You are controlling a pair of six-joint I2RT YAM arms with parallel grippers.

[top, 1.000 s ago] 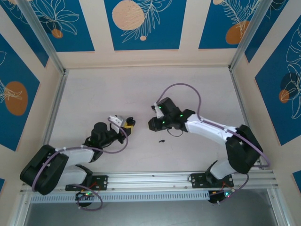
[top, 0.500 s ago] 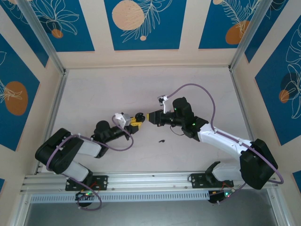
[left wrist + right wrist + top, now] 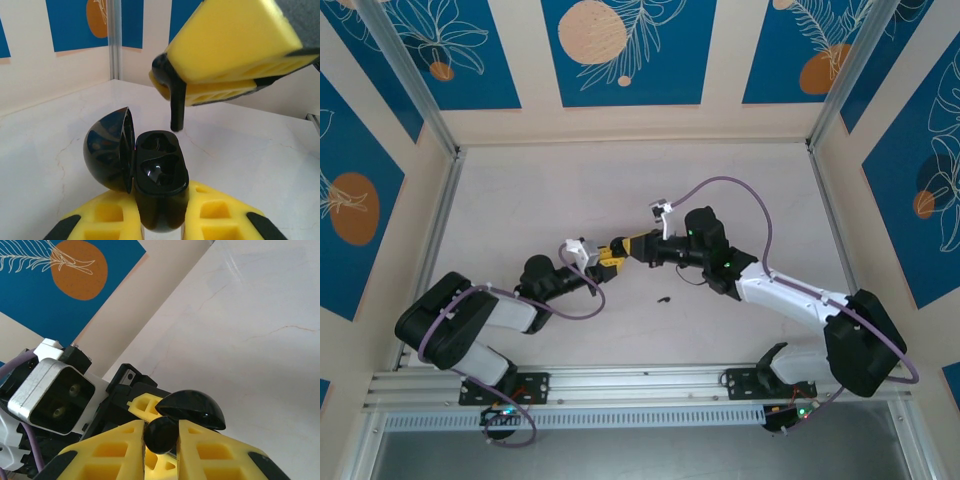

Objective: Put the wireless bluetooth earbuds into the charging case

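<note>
Left wrist view, entry 1: glossy black rounded plastic charging case (image 3: 160,185). Its domed lid is hinged open to the left, and its two moulded wells are bare and face upward. The left pincer (image 3: 160,220) grasps the lower body, with ribbed yellow fingers (image 3: 107,220) pressed against either side of the case, clenched on it.

Entry 2: black short-stemmed earbud (image 3: 175,107). It hangs directly above the far well of the case, stem pointing straight down, with the tip level with the well's rim. Whether tip and rim touch cannot be told. The right pincer (image 3: 161,437) holds the bud, its two yellow fingers closed tight on the rounded head. In the right wrist view the case's lid sits just beyond the pinched bud, and the grey camera housing (image 3: 50,395) on the left arm lies farther behind the case.

Entry 3: second black earbud (image 3: 663,299). In the top external view it lies loose on the pale marbled bench (image 3: 550,190), nearer the arm bases than the case and to its right, apart from both pincers.

Entry 4: wall panels (image 3: 620,50) beyond the case, printed blue with white leaf outlines and peach or orange discs. They carry pattern only, with no lettering to be read.
</note>
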